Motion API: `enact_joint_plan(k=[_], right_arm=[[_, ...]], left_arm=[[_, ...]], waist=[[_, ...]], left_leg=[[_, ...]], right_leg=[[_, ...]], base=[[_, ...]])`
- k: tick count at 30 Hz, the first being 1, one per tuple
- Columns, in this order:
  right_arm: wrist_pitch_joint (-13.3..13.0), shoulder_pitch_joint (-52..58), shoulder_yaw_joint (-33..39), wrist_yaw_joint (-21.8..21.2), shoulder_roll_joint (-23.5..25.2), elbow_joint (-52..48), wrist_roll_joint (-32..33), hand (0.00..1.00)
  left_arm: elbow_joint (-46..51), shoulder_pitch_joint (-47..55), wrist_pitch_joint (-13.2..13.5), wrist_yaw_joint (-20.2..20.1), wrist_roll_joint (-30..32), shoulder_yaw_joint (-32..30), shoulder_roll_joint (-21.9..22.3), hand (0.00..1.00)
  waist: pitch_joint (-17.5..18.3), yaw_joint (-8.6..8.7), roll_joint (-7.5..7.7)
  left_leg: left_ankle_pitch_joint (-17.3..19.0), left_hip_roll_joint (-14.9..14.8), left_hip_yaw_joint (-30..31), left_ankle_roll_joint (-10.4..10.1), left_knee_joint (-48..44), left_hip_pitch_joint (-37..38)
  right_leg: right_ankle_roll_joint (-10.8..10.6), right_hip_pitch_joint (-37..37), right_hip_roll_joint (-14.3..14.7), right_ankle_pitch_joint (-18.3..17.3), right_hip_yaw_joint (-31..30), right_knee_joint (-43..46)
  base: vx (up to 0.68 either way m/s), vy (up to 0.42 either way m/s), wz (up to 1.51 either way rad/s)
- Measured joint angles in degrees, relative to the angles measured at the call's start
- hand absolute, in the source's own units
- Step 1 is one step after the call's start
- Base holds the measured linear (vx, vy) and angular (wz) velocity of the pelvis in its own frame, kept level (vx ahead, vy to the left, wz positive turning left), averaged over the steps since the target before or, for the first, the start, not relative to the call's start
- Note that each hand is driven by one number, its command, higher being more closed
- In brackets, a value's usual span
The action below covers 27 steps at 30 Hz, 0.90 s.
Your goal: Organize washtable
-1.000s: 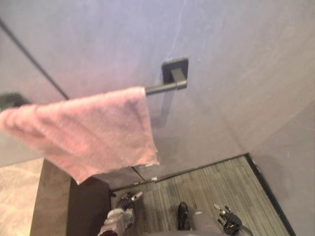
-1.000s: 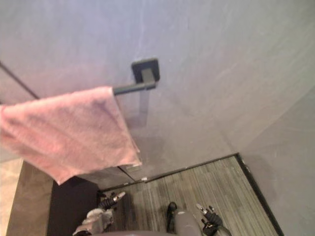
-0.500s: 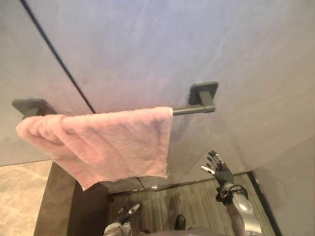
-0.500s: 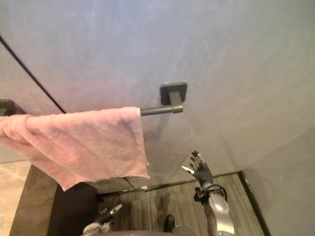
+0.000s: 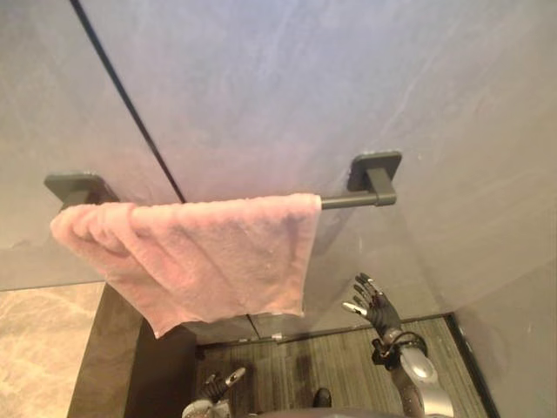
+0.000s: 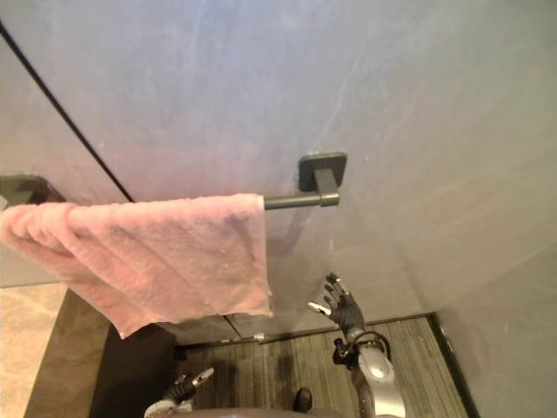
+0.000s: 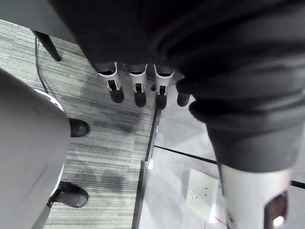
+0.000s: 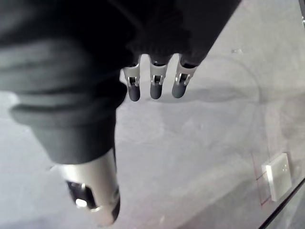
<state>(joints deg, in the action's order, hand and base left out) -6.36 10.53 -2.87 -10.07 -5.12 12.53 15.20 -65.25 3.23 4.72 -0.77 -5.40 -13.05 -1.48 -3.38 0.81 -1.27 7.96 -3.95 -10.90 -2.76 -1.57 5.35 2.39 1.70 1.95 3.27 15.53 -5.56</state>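
Note:
A pink towel (image 5: 218, 252) hangs folded over a dark bar (image 5: 348, 202) fixed to the grey wall by two square mounts (image 5: 376, 167). The towel covers the bar's left and middle and leaves its right end bare. My right hand (image 5: 376, 303) is raised in front of the wall, below the bar's bare end and just right of the towel's lower corner. It is open and touches nothing, its fingers (image 8: 155, 81) straight. My left hand (image 5: 219, 385) hangs low over the floor, its fingers (image 7: 138, 88) straight and empty.
A dark brown cabinet side (image 5: 113, 348) and a beige marbled top (image 5: 39, 348) lie at the lower left under the towel. The grey striped floor (image 5: 331, 366) meets the wall below. A white wall socket (image 7: 202, 194) sits low on the wall.
My right hand has risen from near the floor to the wall below the bar, then drifted slightly towards the towel. The camera has shifted, so the whole picture sits further right.

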Motion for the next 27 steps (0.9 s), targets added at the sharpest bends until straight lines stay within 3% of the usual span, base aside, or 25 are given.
enact_joint_plan(k=[13,22,27], right_arm=[[-1.0,2.7,-2.7,-2.7,-4.3,-22.9,2.9,0.0],[-2.4,-0.4,-5.9,-2.6,-7.3,-25.3,4.4,0.0],[-2.4,-5.9,-12.0,-2.6,-8.1,-24.2,4.4,0.0]], left_arm=[[-0.1,0.4,0.1,0.7,1.6,0.0,-1.0,0.0],[-0.3,0.5,0.1,0.7,1.7,0.0,-1.2,0.0],[-0.3,0.4,0.2,0.8,1.7,0.7,-1.3,0.0]], waist=[[-0.5,0.02,0.74],[-0.4,-0.02,0.74],[-0.4,-0.17,0.74]], left_leg=[[-0.5,0.2,0.0,0.2,1.5,0.2],[-0.6,0.3,-0.3,0.3,1.5,0.0],[-0.8,0.2,0.0,0.2,1.4,-0.1]], right_leg=[[-0.2,-0.6,0.0,0.6,-0.5,-0.1],[-0.2,-1.0,-0.1,0.6,-0.9,0.0],[-0.2,-0.9,-0.1,0.6,-0.5,0.0]], base=[[-0.02,0.0,-0.02],[0.03,0.008,-0.02],[-0.02,-0.011,0.03]])
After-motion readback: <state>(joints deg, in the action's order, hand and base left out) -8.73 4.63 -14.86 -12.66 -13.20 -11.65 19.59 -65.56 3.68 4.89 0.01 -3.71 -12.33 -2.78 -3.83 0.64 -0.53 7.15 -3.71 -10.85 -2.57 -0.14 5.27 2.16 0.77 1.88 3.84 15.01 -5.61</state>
